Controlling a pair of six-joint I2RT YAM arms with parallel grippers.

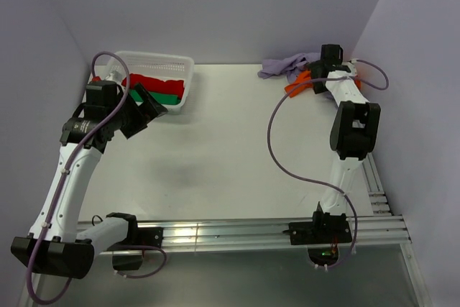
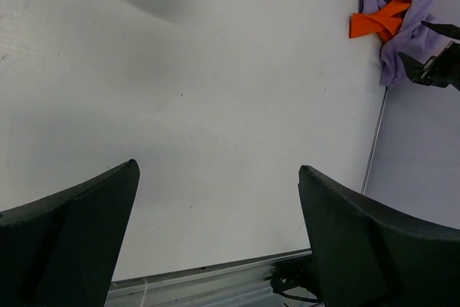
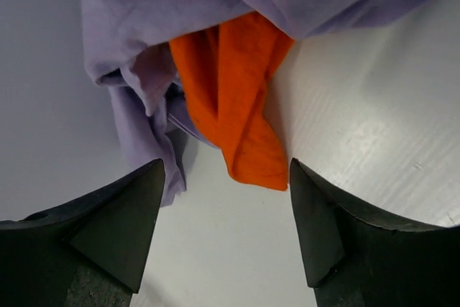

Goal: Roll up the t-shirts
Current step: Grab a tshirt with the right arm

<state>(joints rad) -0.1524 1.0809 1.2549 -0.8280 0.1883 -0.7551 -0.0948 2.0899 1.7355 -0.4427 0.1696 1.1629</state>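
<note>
The right arm (image 1: 343, 98) hides part of the crumpled pile at the desk's (image 1: 230, 149) far right corner; the orange t-shirt (image 3: 241, 106) lies mostly buried under the lilac t-shirt (image 3: 165, 12); the right end effector (image 3: 226, 177) is spread open, its jaws either side of the orange tip, gripping nothing; the left end effector (image 2: 218, 170) gapes wide above bare desk; the white basket (image 1: 180, 62) holds red cloth (image 1: 154, 80) and green cloth (image 1: 167, 96), partly screened.

No text, label, brand, number or sign can be read in any view. The orange t-shirt (image 3: 241, 98), lilac t-shirt (image 3: 144, 5), white basket (image 1: 154, 54) and table (image 1: 230, 149) show plain surfaces (any marking on the arm housings (image 1: 354, 129) is too small to tell).
</note>
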